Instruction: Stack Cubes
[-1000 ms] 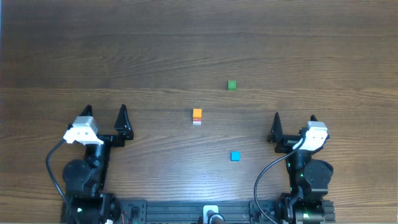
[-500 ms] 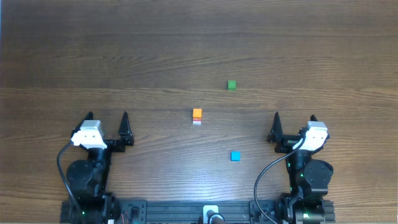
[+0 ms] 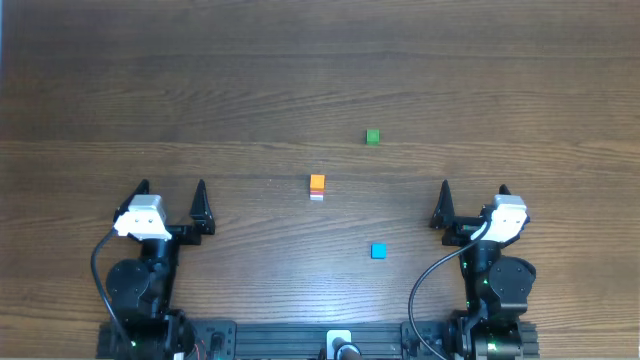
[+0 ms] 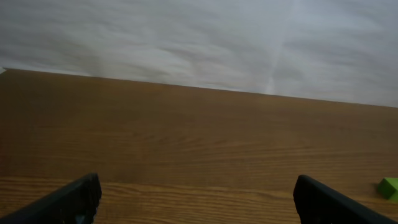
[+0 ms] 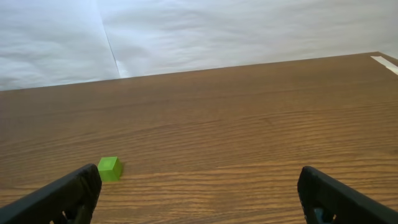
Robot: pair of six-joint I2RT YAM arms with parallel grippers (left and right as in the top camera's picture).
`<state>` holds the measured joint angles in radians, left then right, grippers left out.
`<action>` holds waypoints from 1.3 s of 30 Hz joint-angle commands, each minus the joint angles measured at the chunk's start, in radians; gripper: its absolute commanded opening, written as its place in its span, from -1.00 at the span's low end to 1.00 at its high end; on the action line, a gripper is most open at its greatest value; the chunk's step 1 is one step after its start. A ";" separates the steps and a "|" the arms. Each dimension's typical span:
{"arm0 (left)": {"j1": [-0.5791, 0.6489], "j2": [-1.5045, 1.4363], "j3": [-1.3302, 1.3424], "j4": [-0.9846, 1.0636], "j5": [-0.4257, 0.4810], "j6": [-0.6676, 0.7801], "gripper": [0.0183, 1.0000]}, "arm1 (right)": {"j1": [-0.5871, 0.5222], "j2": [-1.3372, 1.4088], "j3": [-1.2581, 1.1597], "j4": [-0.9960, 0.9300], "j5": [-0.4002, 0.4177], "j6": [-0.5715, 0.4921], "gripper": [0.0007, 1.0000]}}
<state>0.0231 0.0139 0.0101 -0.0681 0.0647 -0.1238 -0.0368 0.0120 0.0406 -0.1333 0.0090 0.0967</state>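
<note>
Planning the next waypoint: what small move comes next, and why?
Probably swing the right gripper toward the blue cube: it lies loose nearest that arm, the gripper is open and empty, and the orange cube already sits on the white cube, ready for another.

An orange cube (image 3: 317, 182) sits atop a white cube (image 3: 317, 196) between the left tool (image 3: 170, 186) and right tool (image 3: 473, 187), a green cube (image 3: 373, 137) lies farther out, and a blue cube (image 3: 378, 251) rests nearer the right tool.
</note>
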 commanded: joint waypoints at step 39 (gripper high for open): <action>0.007 -0.007 -0.005 -0.004 0.013 0.004 1.00 | 0.007 0.758 0.836 -0.299 -0.307 -0.050 0.98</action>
<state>0.0238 0.0154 0.0101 -0.0700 0.0677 -0.1238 -0.0364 0.5770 0.6918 -0.3370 -0.2600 0.0689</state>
